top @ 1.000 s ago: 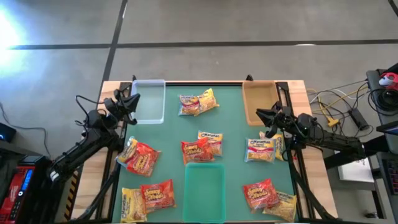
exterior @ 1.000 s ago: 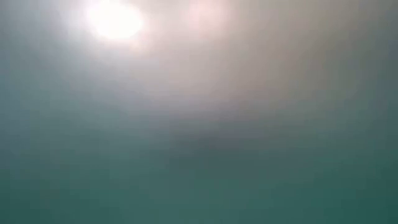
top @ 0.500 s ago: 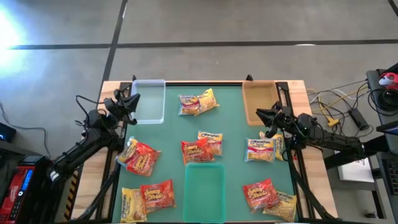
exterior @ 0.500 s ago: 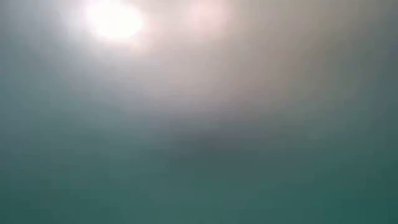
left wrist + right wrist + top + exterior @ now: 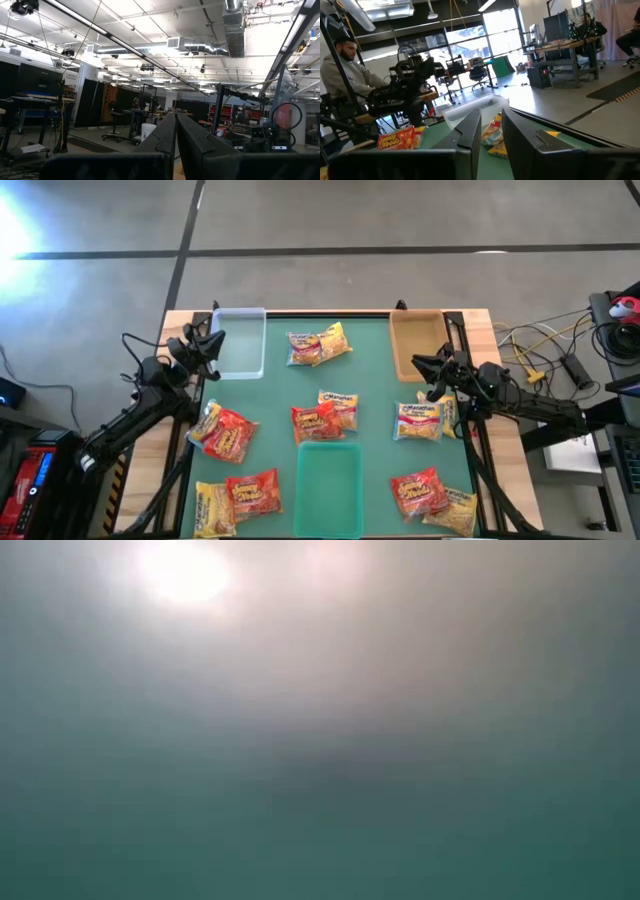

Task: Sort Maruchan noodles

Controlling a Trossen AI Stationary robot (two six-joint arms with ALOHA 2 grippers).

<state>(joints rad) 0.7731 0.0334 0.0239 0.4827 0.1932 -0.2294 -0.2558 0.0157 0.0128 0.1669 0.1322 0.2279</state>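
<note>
The noodle packets (image 5: pixel 323 420) lie spread out all over the green table (image 5: pixel 380 380), none of them in a tray yet. Two sit together near the far middle, two more in the middle, a pale one and a yellow one (image 5: pixel 420 421) on the right side, a few on the near left, and a few on the near right. They look mixed up by color, red and yellow side by side, and I think that is why they need sorting.

Three trays wait for them. The clear tray (image 5: pixel 240 343) sits at the far left corner, the brown tray (image 5: pixel 416 345) at the far right corner, and the green tray (image 5: pixel 330 485) at the near middle. Each color likely gets its own tray.

The left end effector (image 5: pixel 205 340) hangs by the clear tray. Its fingers are pressed together and hold nothing. The right end effector (image 5: pixel 428 366) hangs by the brown tray, just past the pale packet. Its fingers (image 5: pixel 470 131) stand a little apart with nothing between them. Both arms seem to be resting at the sides, out of the way, so the sorting has not begun.
</note>
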